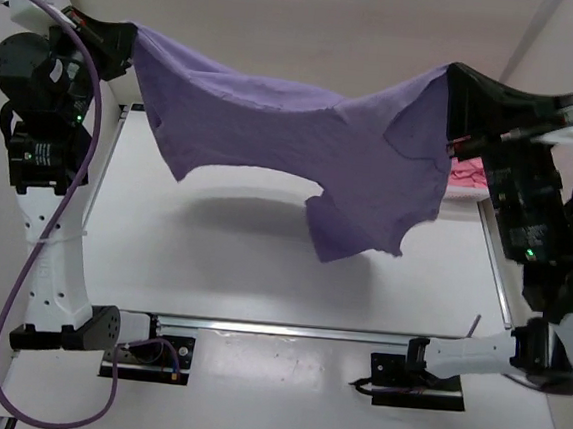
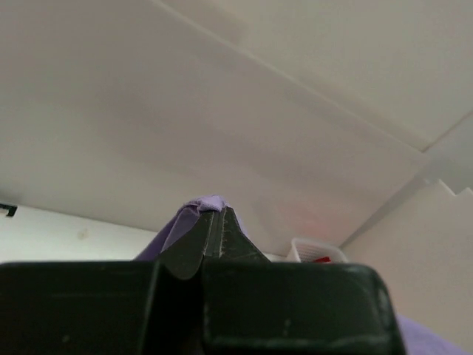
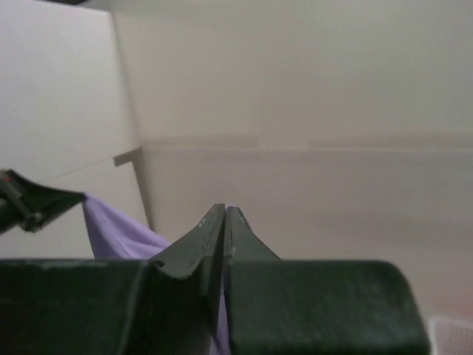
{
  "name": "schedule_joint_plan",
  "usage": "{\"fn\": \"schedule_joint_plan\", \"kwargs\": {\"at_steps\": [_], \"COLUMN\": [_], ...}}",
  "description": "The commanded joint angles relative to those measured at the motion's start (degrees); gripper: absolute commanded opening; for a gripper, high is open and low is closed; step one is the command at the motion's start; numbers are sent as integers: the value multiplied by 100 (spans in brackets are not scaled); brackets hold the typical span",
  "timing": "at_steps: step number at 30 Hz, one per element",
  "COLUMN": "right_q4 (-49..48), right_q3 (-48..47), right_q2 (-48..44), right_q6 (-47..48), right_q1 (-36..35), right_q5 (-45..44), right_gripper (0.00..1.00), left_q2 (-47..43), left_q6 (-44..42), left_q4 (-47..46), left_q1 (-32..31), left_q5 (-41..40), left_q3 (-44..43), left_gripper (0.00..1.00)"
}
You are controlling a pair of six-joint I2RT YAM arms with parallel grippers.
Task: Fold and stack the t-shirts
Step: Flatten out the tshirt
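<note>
table [image 1: 261, 273] | lavender t-shirt [image 1: 293, 135] hung spread above it, left to right (one sleeve dangling) | left gripper [image 1: 129, 35] pinching its left edge | right gripper [image 1: 457, 81] clamped on its right edge | pink t-shirt [image 1: 466, 173] far right, mostly hidden

Both arms stand raised and spread wide, one on each side. The left arm [image 1: 50, 254] climbs steeply from its base at the near left. Its wrist is up at the far left, and the left gripper [image 1: 130, 32] points inward toward the other arm. The right arm [image 1: 527, 221] runs out sideways from its base, then rises, and the right gripper [image 1: 455, 77] faces inward at about the same height. Each gripper has its two fingers pressed flat together, tips meeting, pinching an edge of the lavender t-shirt [image 1: 303, 136] between them. From the right wrist, the left gripper shows off to the left, on a level with it.
</note>
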State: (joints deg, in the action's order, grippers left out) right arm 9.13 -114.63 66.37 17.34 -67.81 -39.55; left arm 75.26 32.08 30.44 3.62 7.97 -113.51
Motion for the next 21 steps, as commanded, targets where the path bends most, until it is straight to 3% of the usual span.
{"fn": "schedule_joint_plan", "kwargs": {"at_steps": [1, 2, 3, 4, 5, 6, 7, 8, 9, 11, 12, 13, 14, 15, 16, 18, 20, 21], "right_q4": [-6769, -6096, -4427, -2949, -1612, -3539, -4924, -5190, -3548, -1733, -477, 171, 1604, 2080, 2380, 2803, 2657, 2595], "right_q3": [262, -109, -112, -1096, -1419, -952, 45, 81, -58, 361, 101, -223, -383, -141, 88, 265, 834, 863], "right_q2": [268, 219, 245, 454, 604, 614, 414, 403, 403, 201, 332, 655, 780, 868, 991, 1369, 1755, 1887], "right_q6": [6783, 6243, 5550, 3463, 2938, 3977, 5788, 5998, 4938, 2416, 1509, 935, -376, -833, -1369, -2119, -2323, -2419], "right_q1": [-4115, -3508, -2980, -1965, -1833, -1980, -2260, -2419, -2247, -584, 121, 685, 1908, 2303, 3325, 4481, 4802, 5047], "right_q5": [-2986, -2753, -2664, -2480, -2418, -2652, -2602, -2741, -2821, -2140, -1997, -1595, -147, 938, 1367, 3033, 3400, 4115], "right_gripper": [0, 0, 0, 0, 0, 0, 0, 0, 0, 0, 0, 1, 0, 0, 0, 0, 0, 0], "left_q2": [58, 85, 111, 146, 190, 225, 234, 217, 252, 330, 331, 314, 296, 305, 348, 313, 313, 383], "left_q6": [-104, -96, -87, -70, -61, -18, 44, 88, 114, 10, 18, -8, -34, -61, -122, -166, -236, -202], "left_q4": [498, 455, 385, 375, 288, 140, 86, -97, -151, -135, -187, -248, -292, -258, -301, -406, -512, -634], "left_q1": [-28, -80, -11, 33, 77, 113, 156, 166, 174, 35, 69, 69, 69, 69, 69, 165, 130, 122], "left_q5": [12, -84, -85, -33, 46, 64, 169, 214, 179, -39, 3, 64, -40, -110, -155, -181, -243, -304], "left_q3": [-312, -216, -119, 117, 258, 573, 976, 1180, 1374, 1638, 1753, 1841, 1911, 2034, 2148, 2500, 3017, 3141], "left_gripper": [0, 0, 0, 0, 0, 0, 0, 0, 0, 0, 0, 0, 0, 0, 0, 0, 0, 0]}}
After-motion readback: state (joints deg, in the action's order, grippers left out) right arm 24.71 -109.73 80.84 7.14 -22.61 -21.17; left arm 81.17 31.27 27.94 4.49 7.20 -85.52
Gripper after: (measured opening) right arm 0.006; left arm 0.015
